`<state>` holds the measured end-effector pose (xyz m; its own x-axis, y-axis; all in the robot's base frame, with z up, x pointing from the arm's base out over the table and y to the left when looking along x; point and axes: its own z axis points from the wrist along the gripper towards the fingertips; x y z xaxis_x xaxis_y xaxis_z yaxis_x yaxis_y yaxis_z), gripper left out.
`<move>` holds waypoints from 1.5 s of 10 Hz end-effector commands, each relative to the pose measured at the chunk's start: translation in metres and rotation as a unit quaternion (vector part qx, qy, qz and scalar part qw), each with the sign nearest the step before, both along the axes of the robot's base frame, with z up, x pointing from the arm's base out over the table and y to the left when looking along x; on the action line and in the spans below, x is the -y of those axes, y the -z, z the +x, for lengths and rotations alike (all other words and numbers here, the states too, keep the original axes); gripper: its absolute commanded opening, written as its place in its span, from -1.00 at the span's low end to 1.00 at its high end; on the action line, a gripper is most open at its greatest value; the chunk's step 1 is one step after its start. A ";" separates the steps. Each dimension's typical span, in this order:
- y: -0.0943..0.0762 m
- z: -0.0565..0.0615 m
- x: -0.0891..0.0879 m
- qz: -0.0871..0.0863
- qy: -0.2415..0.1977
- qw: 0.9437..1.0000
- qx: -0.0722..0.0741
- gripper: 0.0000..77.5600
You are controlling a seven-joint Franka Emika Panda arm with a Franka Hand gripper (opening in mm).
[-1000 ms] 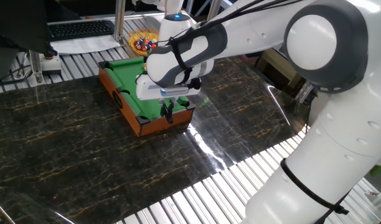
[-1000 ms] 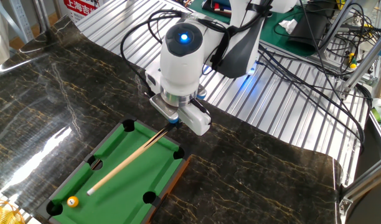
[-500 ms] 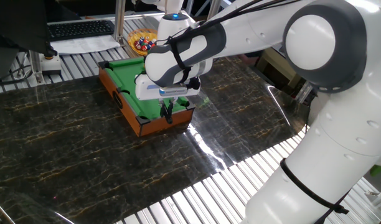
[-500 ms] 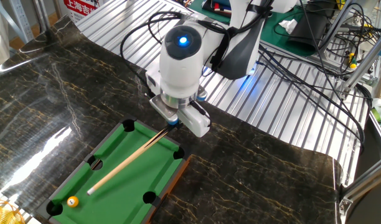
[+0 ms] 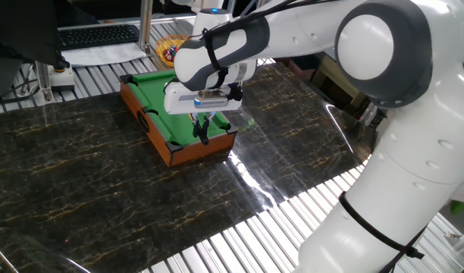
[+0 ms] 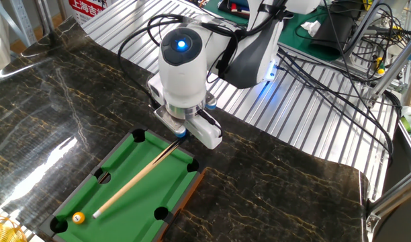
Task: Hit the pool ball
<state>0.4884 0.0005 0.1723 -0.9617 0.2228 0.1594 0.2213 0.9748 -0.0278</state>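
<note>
Since the earlier frames the arm has shifted toward the far end of the mini pool table point(image 6: 180, 196), and the cue stick point(image 6: 135, 180) has slid with it; its tip now sits just beside the pool ball point(image 6: 78, 217), closer than before. Ball has not moved.

Gripper point(image 5: 203, 130) hangs over the near short end of the table, fingers pointing down, pinching the butt of the cue. In the other fixed view the white gripper point(image 6: 180, 133) body shows plainly below the wrist, with the blue-tipped fingers at the cue's dark end.

The cue lies diagonally along the green felt, butt at the rail by the gripper, pale tip down toward the ball. The ball is near the far short rail, close to a corner pocket point(image 6: 57, 224). Whether tip and ball touch cannot be told.

Open felt on both sides of the cue; side pockets point(image 6: 104, 177) well clear of it. The orange wooden rail bounds the felt all round. The table stands on a dark marble-pattern top point(image 5: 80, 189) with free surface around it. A bowl of multicoloured small balls point(image 5: 171, 50) sits beyond the table's far end, and a keyboard point(image 5: 99, 35) behind that.
</note>
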 end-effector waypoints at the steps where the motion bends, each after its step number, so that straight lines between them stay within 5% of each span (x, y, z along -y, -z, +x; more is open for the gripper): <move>1: -0.002 0.001 0.001 -0.004 0.006 1.000 0.003 -0.95; 15: -0.006 0.006 0.007 -0.008 0.025 1.000 -0.002 -0.95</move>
<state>0.4920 -0.0051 0.1764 -0.9487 0.2715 0.1622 0.2677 0.9624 -0.0454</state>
